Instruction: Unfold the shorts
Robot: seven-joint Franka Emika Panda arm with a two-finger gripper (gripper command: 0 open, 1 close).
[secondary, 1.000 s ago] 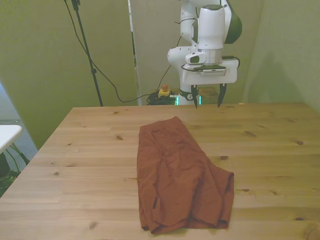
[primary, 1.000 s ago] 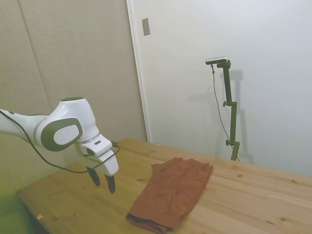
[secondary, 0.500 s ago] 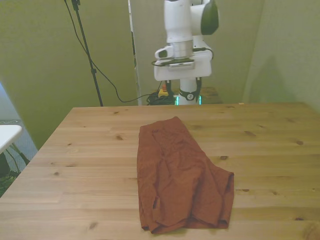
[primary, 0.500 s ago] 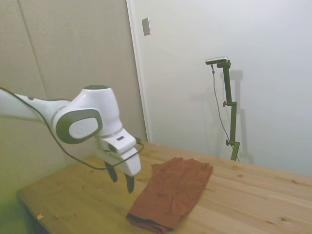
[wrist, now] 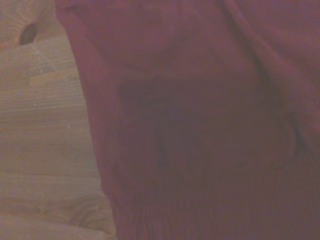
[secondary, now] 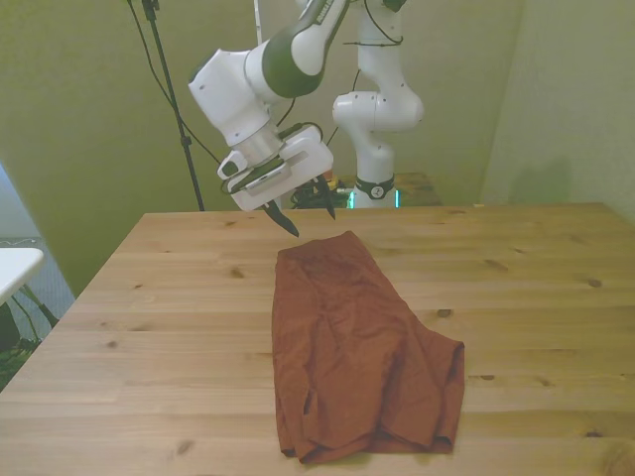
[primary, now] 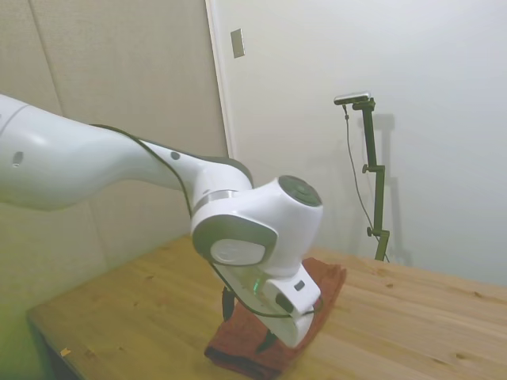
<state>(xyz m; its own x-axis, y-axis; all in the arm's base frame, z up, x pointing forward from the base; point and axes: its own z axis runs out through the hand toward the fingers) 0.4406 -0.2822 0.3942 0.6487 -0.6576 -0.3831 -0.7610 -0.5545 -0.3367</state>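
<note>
1. The tabletop [secondary: 149, 327] is pale knotty wood, with only one cloth item lying on it
2. The white arm [secondary: 298, 45] leans in over the far edge, bent toward the front view's left
3. The shorts [secondary: 357, 347] lie folded and rumpled near the middle of the tabletop, rust red, and fill most of the wrist view [wrist: 200, 125]
4. The gripper [secondary: 307, 212] hangs above the far end of the shorts, jaws spread apart and holding nothing
</note>
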